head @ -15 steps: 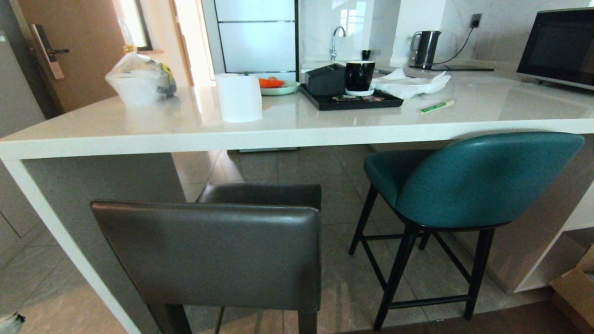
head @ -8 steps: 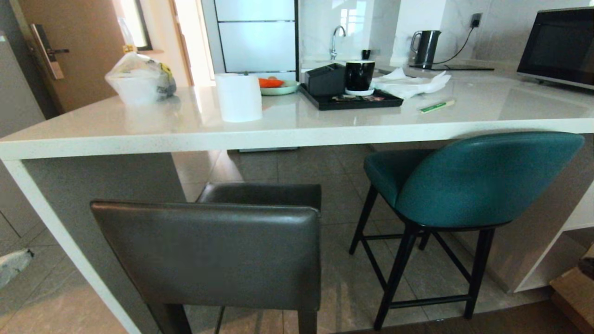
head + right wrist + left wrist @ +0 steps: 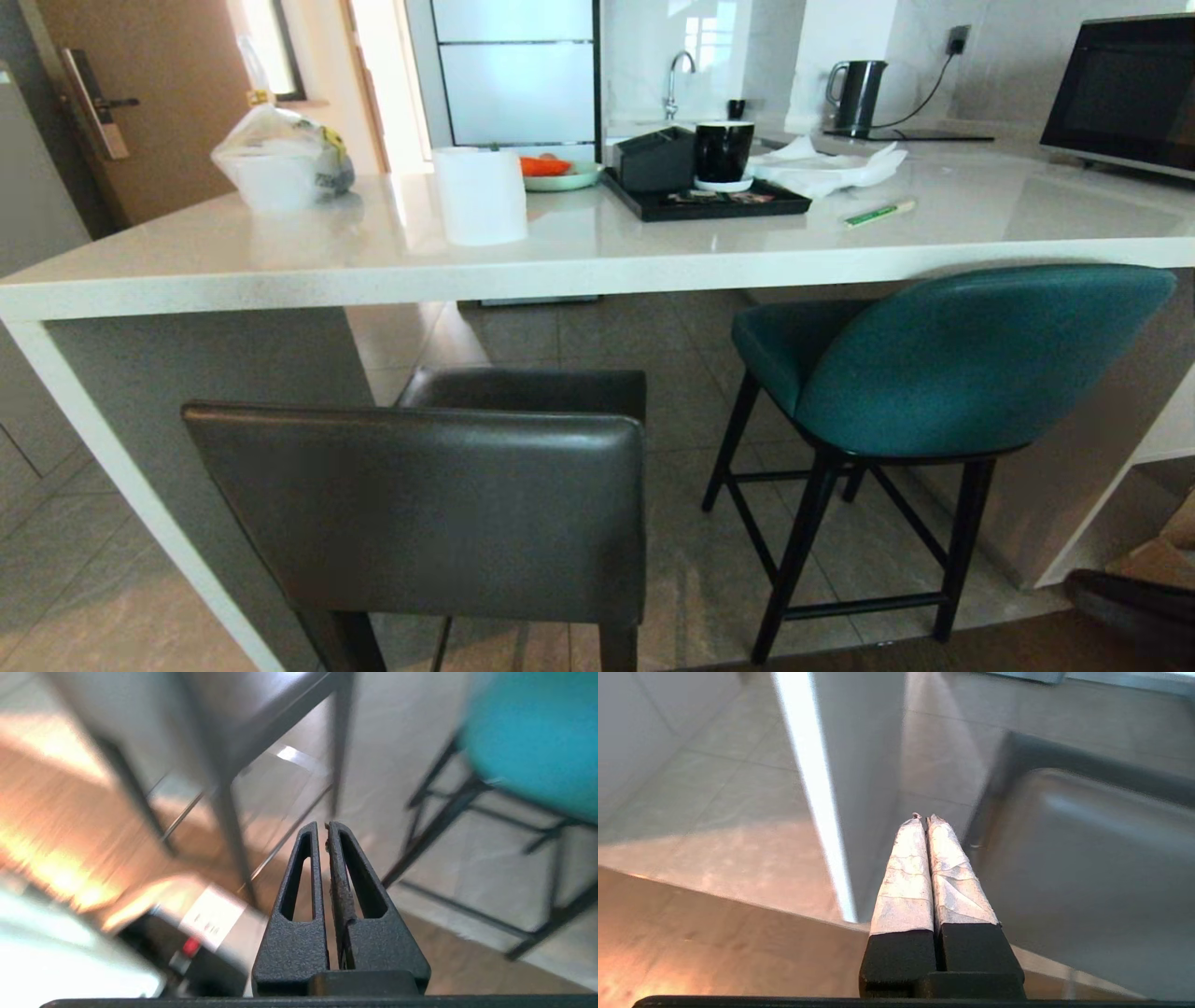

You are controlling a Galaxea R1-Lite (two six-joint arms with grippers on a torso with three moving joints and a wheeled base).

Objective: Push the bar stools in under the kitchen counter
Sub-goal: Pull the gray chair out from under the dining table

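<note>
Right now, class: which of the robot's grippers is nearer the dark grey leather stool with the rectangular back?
Left, as far as the views show. The left gripper points just beside the dark grey leather stool; the right gripper hangs low to the right of the teal stool.

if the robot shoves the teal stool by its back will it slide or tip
The teal stool stands tall on thin black legs, so a push high on its back would probably rock it before it slides. The glossy floor tiles look smooth, so a lower push should let it glide. Its padded back would likely give slightly.
</note>
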